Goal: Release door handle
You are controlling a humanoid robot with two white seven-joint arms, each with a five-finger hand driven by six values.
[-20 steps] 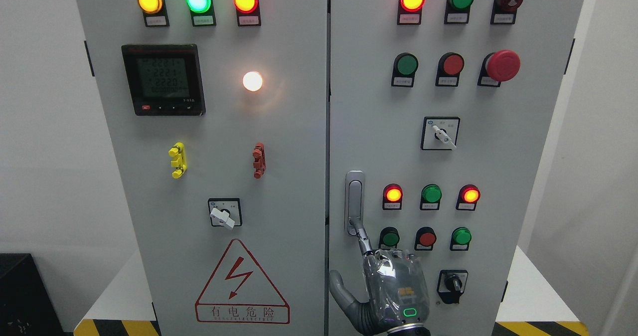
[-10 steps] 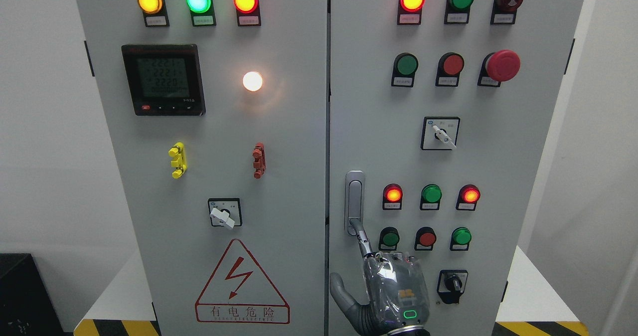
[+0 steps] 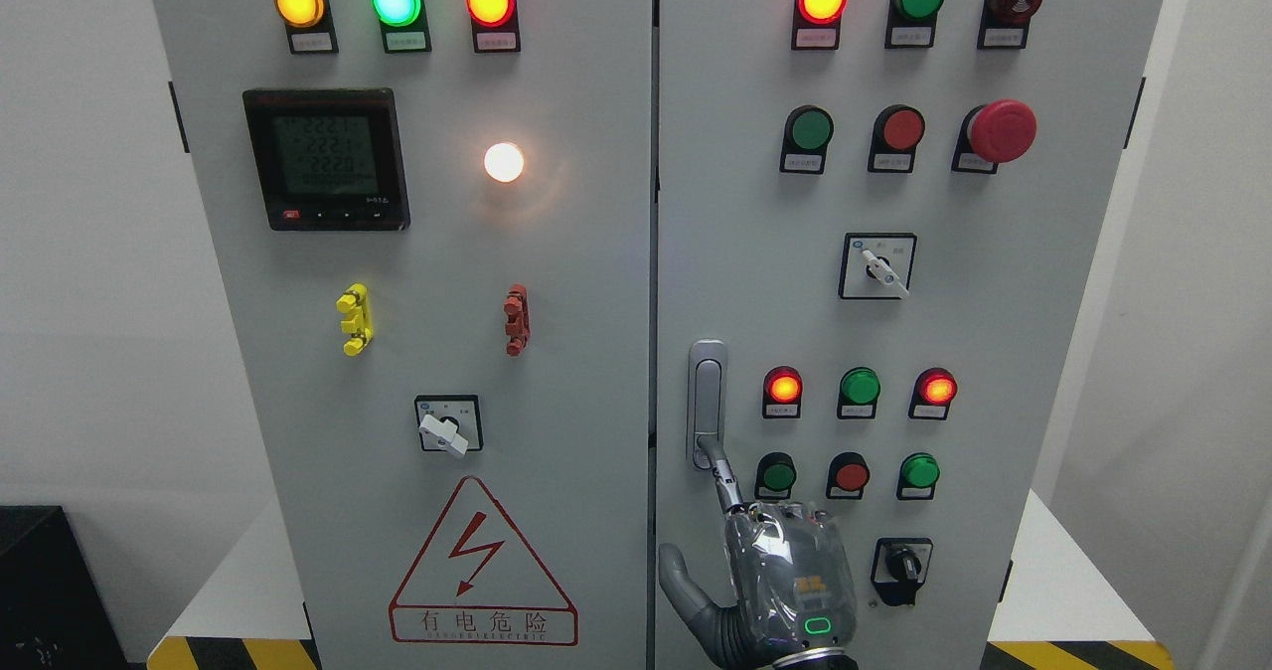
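The silver door handle (image 3: 707, 402) stands upright at the left edge of the right cabinet door (image 3: 755, 252), flush with the door. My right hand (image 3: 785, 581) comes up from the bottom edge just below it, its back toward me. Its index finger (image 3: 723, 476) is stretched up and its tip touches the handle's lower end. The thumb (image 3: 681, 576) is spread out to the left. The hand grasps nothing. The other fingers are hidden behind the hand. The left arm is out of view.
Lit indicator lamps and push buttons (image 3: 860, 389) sit right of the handle, with a black rotary switch (image 3: 902, 566) beside my hand. The left door (image 3: 447, 302) carries a meter (image 3: 326, 158), a rotary switch (image 3: 447, 424) and a warning triangle (image 3: 482, 571). A red emergency button (image 3: 1002, 130) juts out at upper right.
Almost nothing. My right hand has sunk very slightly; its index fingertip stays at the handle's lower end.
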